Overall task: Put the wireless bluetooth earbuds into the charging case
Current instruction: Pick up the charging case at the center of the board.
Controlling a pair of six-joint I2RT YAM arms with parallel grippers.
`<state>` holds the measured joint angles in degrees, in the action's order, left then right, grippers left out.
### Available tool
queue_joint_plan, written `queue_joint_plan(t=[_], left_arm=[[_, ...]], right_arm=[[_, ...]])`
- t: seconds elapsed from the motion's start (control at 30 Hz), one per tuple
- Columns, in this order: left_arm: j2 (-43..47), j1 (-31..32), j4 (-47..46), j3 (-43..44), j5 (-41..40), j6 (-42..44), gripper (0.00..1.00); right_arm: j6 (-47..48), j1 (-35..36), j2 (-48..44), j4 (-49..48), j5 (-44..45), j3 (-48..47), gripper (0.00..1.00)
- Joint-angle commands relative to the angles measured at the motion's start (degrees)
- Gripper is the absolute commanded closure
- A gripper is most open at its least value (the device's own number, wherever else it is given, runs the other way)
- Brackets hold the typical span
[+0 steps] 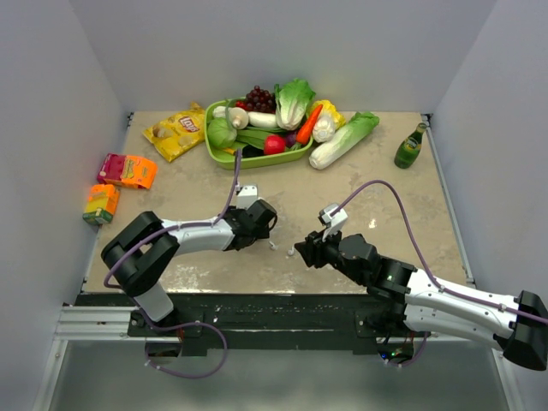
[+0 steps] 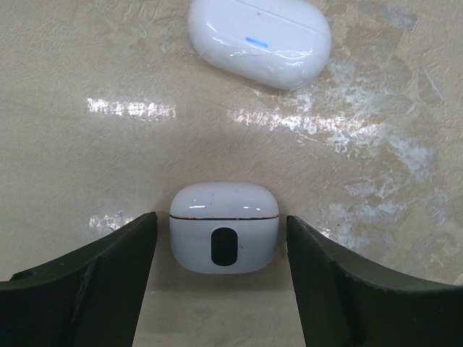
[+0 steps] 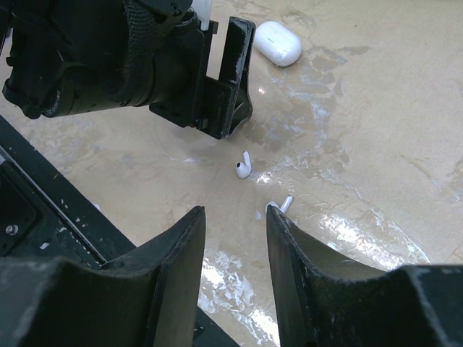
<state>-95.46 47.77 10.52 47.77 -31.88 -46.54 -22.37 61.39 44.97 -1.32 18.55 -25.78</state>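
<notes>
A small white charging case (image 2: 224,210), lid shut and a black oval on its front, rests on the table. My left gripper (image 2: 221,219) is open, one finger on each side of the case and a small gap on both sides. A second, pebble-shaped white case (image 2: 260,40) with a blue light lies farther out. Two tiny white earbuds (image 3: 242,167) (image 3: 283,204) lie on the table just ahead of my right gripper (image 3: 235,210), which is open and empty. One earbud sits by the tip of its right finger. In the top view the two grippers (image 1: 272,226) (image 1: 300,253) face each other closely.
A green tray (image 1: 224,155) of toy vegetables stands at the back with a cabbage and a green bottle (image 1: 410,147) to its right. A yellow chip bag (image 1: 175,130) and small snack boxes (image 1: 127,170) lie at the back left. The left gripper's body (image 3: 145,58) looms close before the right wrist.
</notes>
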Motion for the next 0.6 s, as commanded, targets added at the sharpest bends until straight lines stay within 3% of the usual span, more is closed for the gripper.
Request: queue_joint_plan(t=[0.0,0.57], left_arm=[[0.5,0.8,4.4,-1.8,2.9,-2.6,0.23],[-1.2,1.0,3.2,-1.7,3.4,-2.2,0.28]], right_arm=[[-0.3,0.1,-0.3,-2.2,0.9,0.1,0.57],[-0.7,0.1,-1.8,-1.7,1.1,0.6,0.57]])
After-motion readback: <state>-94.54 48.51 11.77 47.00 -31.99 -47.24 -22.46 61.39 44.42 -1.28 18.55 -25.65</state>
